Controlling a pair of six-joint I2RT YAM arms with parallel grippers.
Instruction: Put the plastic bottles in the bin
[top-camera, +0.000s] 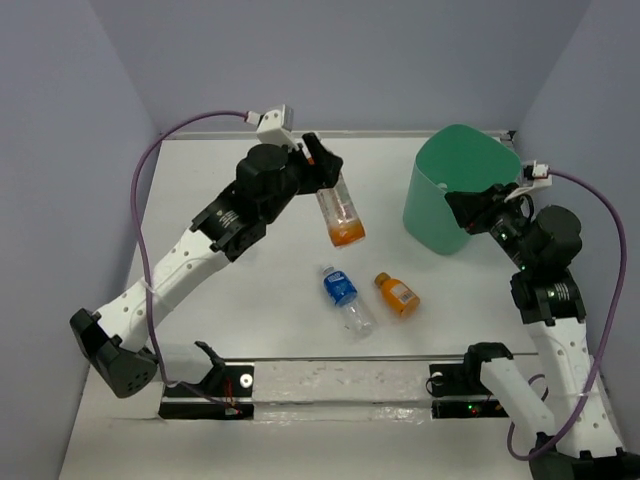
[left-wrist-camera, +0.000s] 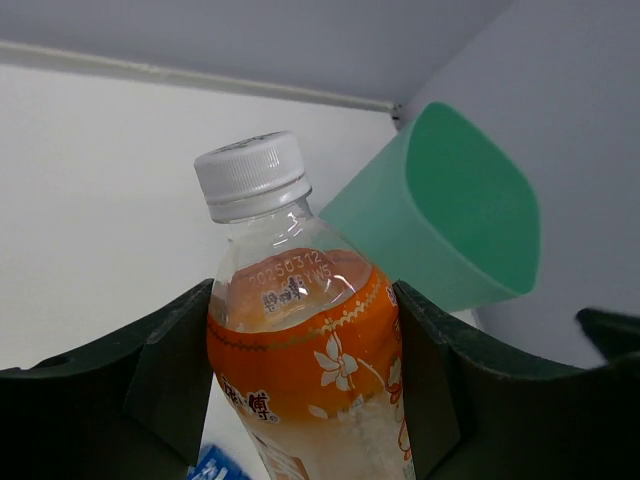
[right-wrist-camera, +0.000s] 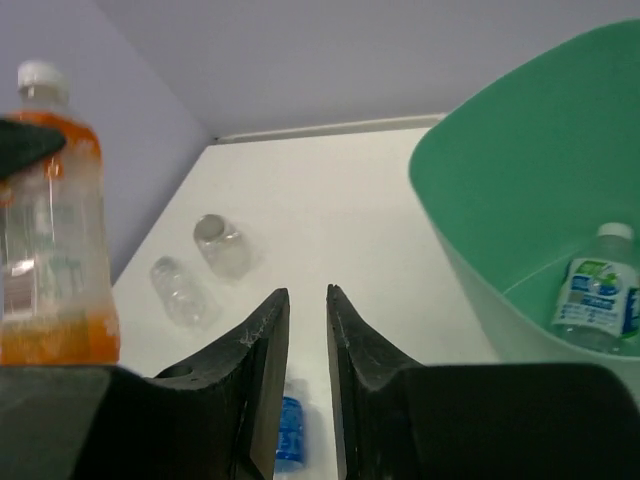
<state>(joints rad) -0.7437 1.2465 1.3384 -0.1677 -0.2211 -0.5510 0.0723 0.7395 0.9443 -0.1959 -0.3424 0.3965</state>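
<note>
My left gripper is shut on the tall orange bottle and holds it off the table, left of the mint-green bin. In the left wrist view the jaws press both sides of this white-capped bottle, with the bin beyond. My right gripper is beside the bin's near rim, its jaws narrowly apart and empty. A blue-labelled bottle and a stubby orange bottle lie on the table. A white-capped bottle lies inside the bin.
Two clear bottles lie on the table left of centre in the right wrist view; the top view does not show them. Grey walls close in the table at the back and both sides. A pale rail runs along the near edge.
</note>
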